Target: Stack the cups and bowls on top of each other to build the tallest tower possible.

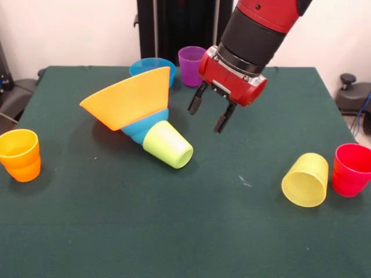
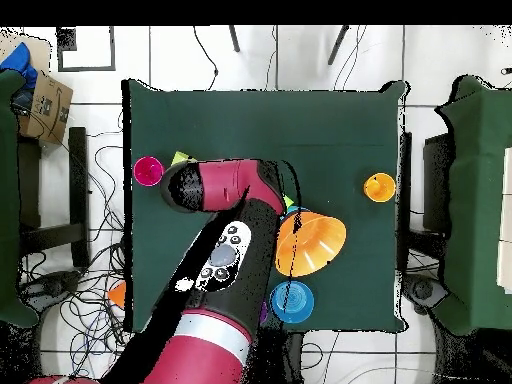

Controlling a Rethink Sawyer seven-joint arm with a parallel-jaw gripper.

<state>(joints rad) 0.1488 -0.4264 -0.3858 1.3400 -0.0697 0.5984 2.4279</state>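
Front view shows me the gripper hanging above the table with its fingers apart and empty, just beside the toppled tower: a lime green cup on its side, a small blue bowl seated on it and a large yellow-orange bowl over that, while a yellow cup lies on its side close beside an upright red cup, orange cups stand at the left edge, and a blue bowl and purple cup stand at the far side. Overhead view gives me the arm covering the gripper, the yellow-orange bowl just beside it, the blue bowl near the table's edge, the red cup and the orange cups well apart.
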